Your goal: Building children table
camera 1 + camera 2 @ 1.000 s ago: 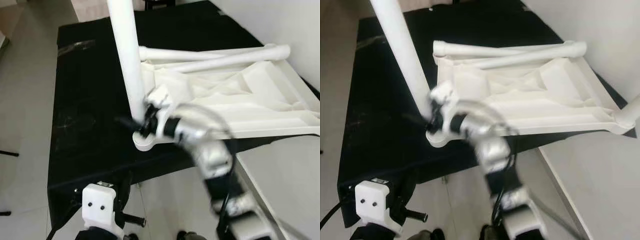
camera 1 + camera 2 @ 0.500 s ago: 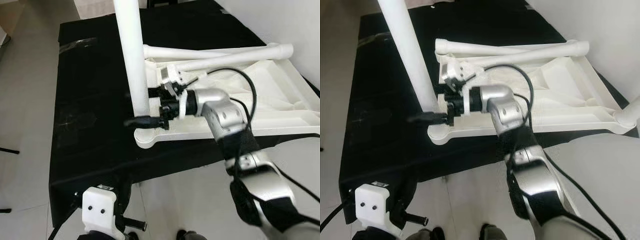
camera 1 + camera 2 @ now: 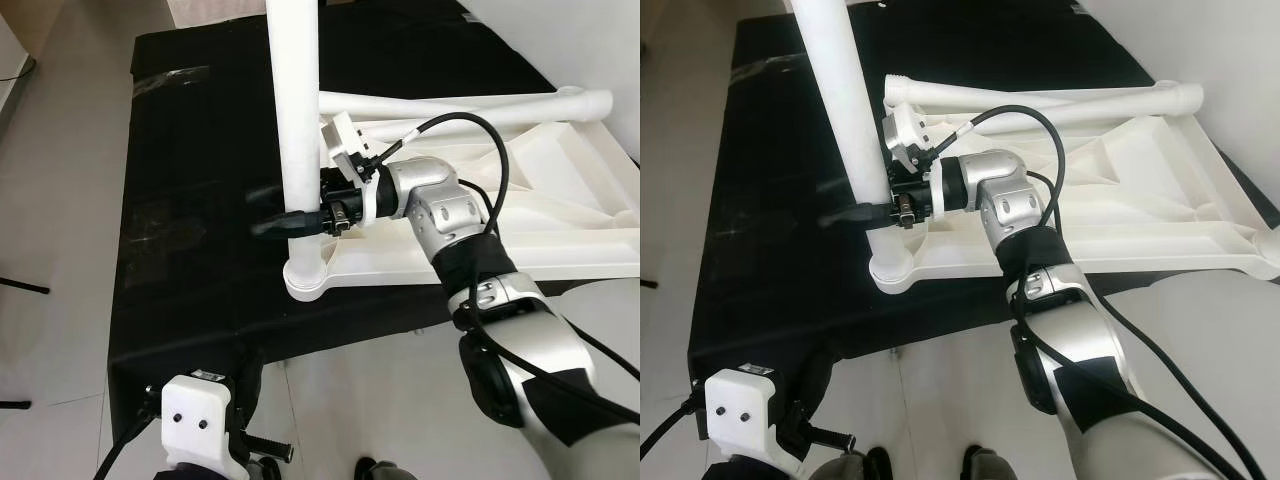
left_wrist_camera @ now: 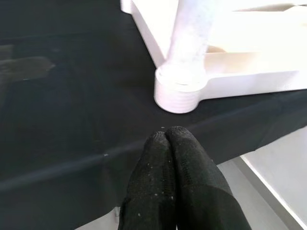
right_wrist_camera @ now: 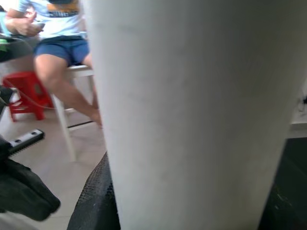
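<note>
1. Table top lies upside down on our black cloth.
2. Our right gripper clamps the upright leg near its corner socket.
3. We should keep it vertical while twisting.
4. Left gripper hangs closed, idle.

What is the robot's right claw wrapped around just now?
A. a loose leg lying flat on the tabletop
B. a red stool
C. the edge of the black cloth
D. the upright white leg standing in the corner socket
D: the right claw has its black fingers on either side of the upright white leg, just above the corner socket.
</note>
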Tool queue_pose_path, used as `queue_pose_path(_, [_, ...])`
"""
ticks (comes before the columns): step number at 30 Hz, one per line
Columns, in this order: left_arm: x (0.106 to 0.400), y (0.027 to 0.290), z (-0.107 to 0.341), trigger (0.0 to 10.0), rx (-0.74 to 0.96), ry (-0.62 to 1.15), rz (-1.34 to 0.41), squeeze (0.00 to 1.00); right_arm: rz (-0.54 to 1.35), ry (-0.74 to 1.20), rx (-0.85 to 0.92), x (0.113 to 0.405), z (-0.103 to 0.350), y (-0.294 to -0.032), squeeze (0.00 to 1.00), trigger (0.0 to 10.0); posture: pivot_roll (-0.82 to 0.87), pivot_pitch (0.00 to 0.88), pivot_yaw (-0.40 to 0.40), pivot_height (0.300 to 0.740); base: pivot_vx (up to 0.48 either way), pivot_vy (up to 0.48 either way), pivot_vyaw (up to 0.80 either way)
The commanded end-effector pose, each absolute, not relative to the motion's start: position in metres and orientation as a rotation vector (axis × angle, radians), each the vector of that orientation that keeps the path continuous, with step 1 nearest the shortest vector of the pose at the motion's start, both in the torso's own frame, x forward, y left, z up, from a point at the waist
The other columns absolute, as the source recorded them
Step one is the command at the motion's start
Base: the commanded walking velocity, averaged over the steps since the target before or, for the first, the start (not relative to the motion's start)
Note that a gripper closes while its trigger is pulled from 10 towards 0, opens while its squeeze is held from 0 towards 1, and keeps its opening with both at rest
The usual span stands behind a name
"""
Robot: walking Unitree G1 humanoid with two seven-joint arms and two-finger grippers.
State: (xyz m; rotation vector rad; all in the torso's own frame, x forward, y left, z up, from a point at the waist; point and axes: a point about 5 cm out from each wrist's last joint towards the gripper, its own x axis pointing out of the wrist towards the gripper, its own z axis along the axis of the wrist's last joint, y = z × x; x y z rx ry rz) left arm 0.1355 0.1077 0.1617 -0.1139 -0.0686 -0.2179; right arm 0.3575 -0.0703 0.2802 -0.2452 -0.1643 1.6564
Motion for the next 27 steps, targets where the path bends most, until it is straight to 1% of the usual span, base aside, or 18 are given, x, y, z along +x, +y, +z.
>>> queue_pose_path(1, [0.133,0.107,0.160,10.0,-0.106,-0.049,-0.215,0.00,1.543,-0.088,-0.202,0.358,0.249,-0.086,0.00,0.0,0.01,0.269,-0.015,0.740,0.000,0.000,0.00])
queue_pose_path(2, [0.133,0.107,0.160,10.0,-0.106,-0.049,-0.215,0.00,1.543,-0.088,-0.202,0.358,0.249,-0.086,0.00,0.0,0.01,0.269,-0.015,0.740,0.000,0.000,0.00])
queue_pose_path(3, [0.133,0.108,0.160,10.0,-0.107,-0.050,-0.215,0.00,1.373,-0.021,-0.155,0.353,0.229,-0.083,0.00,0.0,0.01,0.275,-0.018,0.740,0.000,0.000,0.00])
queue_pose_path(4, [0.133,0.108,0.160,10.0,-0.107,-0.050,-0.215,0.00,1.373,-0.021,-0.155,0.353,0.229,-0.083,0.00,0.0,0.01,0.275,-0.018,0.740,0.000,0.000,0.00])
queue_pose_path(6, [0.133,0.110,0.161,10.0,-0.106,-0.050,-0.216,0.00,0.983,0.070,-0.168,0.345,0.195,-0.079,0.00,0.0,0.01,0.275,-0.016,0.740,0.000,0.000,0.00])
queue_pose_path(7, [0.133,0.110,0.161,10.0,-0.106,-0.050,-0.216,0.00,0.983,0.070,-0.168,0.345,0.195,-0.079,0.00,0.0,0.01,0.275,-0.016,0.740,0.000,0.000,0.00])
queue_pose_path(9, [0.135,0.112,0.162,10.0,-0.104,-0.053,-0.217,0.00,0.725,0.218,-0.090,0.312,0.164,-0.062,0.00,0.0,-0.01,0.285,0.002,0.740,0.000,0.000,0.00])
queue_pose_path(12, [0.136,0.112,0.161,10.0,-0.105,-0.052,-0.223,0.00,0.734,0.221,-0.065,0.302,0.164,-0.042,0.00,0.0,-0.02,0.267,0.015,0.740,0.000,0.000,0.00])
queue_pose_path(15, [0.140,0.110,0.158,10.0,-0.107,-0.050,-0.236,0.00,0.831,0.126,-0.059,0.308,0.183,0.012,0.00,0.0,-0.01,0.242,0.010,0.740,0.000,0.000,0.00])
queue_pose_path(17, [0.141,0.110,0.158,10.0,-0.109,-0.051,-0.235,0.00,0.858,0.116,-0.070,0.309,0.186,0.021,0.00,0.0,-0.01,0.234,0.006,0.740,0.000,0.000,0.00])
queue_pose_path(18, [0.140,0.109,0.158,10.0,-0.109,-0.053,-0.228,0.00,0.868,0.112,-0.070,0.307,0.191,0.025,0.00,6.6,0.00,0.239,-0.002,0.740,0.000,0.000,0.00])
queue_pose_path(19, [0.140,0.109,0.158,10.0,-0.109,-0.055,-0.222,0.00,0.870,0.110,-0.069,0.306,0.193,0.027,0.00,6.6,0.00,0.239,-0.003,0.740,0.000,0.000,0.00])
queue_pose_path(20, [0.140,0.109,0.158,10.0,-0.109,-0.056,-0.216,0.00,0.900,0.099,-0.030,0.303,0.199,0.028,0.00,10.0,0.00,0.239,-0.003,0.740,0.000,0.000,0.00])
queue_pose_path(21, [0.140,0.109,0.158,10.0,-0.109,-0.056,-0.216,0.00,0.900,0.099,-0.030,0.303,0.199,0.028,0.00,10.0,0.00,0.239,-0.003,0.740,0.000,0.000,0.00])
queue_pose_path(22, [0.140,0.109,0.158,10.0,-0.109,-0.057,-0.212,0.00,0.918,0.091,0.000,0.302,0.203,0.028,0.08,10.0,0.00,0.239,-0.003,0.740,0.000,0.000,0.00])
queue_pose_path(23, [0.140,0.109,0.158,10.0,-0.109,-0.057,-0.212,0.00,0.918,0.091,0.000,0.302,0.203,0.028,0.08,10.0,0.00,0.239,-0.003,0.740,0.000,0.000,0.00])
queue_pose_path(24, [0.140,0.109,0.158,10.0,-0.109,-0.057,-0.210,0.00,0.985,0.060,0.011,0.302,0.210,0.027,1.00,10.0,0.01,0.239,-0.009,0.740,0.000,0.000,0.00])
queue_pose_path(27, [0.140,0.108,0.159,10.0,-0.112,-0.058,-0.213,0.00,1.210,-0.053,0.005,0.301,0.230,0.020,1.00,10.0,0.00,0.241,-0.009,0.740,0.000,0.000,0.00])
